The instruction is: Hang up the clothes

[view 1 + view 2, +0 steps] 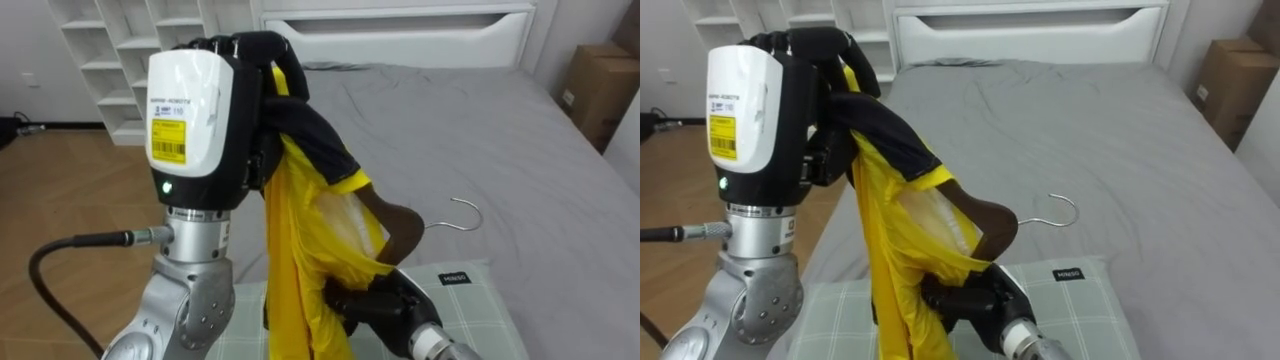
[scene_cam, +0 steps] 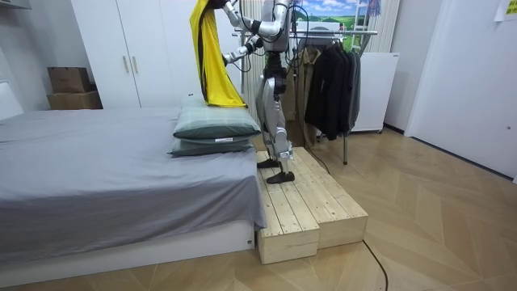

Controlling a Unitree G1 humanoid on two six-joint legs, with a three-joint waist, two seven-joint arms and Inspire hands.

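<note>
1. Yellow shirt (image 1: 300, 250) with a dark collar and dark sleeve trim hangs in front of me. Its top is bunched in my left hand (image 1: 255, 50), and the rest falls in a long fold.
2. My left hand is raised high, with its fingers curled over the dark collar part and clamped on the cloth.
3. My right hand (image 1: 385, 305) sits lower, near the bottom edge of the eye views. Its fingers are wrapped round the lower end of a brown wooden hanger (image 1: 398, 232), with yellow cloth gathered against them.
4. The hanger is tilted. One shoulder of it pokes up out of the shirt's opening, and its metal hook (image 1: 465, 215) points to my right, clear of the fabric.
5. Below my right hand lies a pale green checked pillow (image 1: 475, 300) on the grey bed (image 1: 480, 130). A white headboard (image 1: 400, 30) stands at the far end of the bed.
6. White shelves (image 1: 120, 50) stand past the bed on my left.
7. In the room view I stand upright on a wooden platform (image 2: 311, 206) at the end of the bed, facing the stacked pillows. The shirt (image 2: 212, 61) is held up high, and its hem reaches down just above the top pillow.
8. A clothes rack (image 2: 339, 34) carrying dark garments (image 2: 331, 81) stands behind me.
</note>
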